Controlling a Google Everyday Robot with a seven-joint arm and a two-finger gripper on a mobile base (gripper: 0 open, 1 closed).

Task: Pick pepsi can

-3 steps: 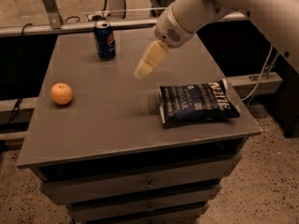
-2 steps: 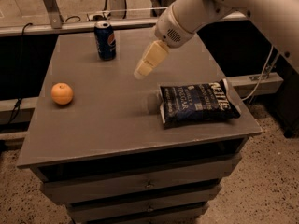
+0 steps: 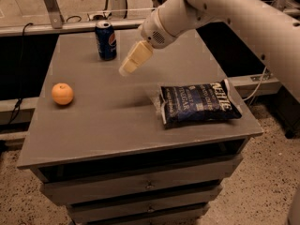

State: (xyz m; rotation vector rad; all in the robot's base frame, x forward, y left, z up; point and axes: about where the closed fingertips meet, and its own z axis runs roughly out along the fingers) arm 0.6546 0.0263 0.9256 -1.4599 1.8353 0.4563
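The pepsi can (image 3: pixel 106 40) is dark blue with a silver top and a round logo. It stands upright near the far left edge of the grey table (image 3: pixel 112 121). My gripper (image 3: pixel 127 68) hangs above the table on the white arm (image 3: pixel 225 13), to the right of the can and a little nearer the camera. It is apart from the can and holds nothing.
An orange (image 3: pixel 62 93) lies at the table's left side. A flat dark blue chip bag (image 3: pixel 199 103) lies at the right, near the front edge. Drawers sit below the tabletop. A rail and cables run behind the table.
My gripper has moved a little to the left, closer to the pepsi can. The can, orange and chip bag have not moved.
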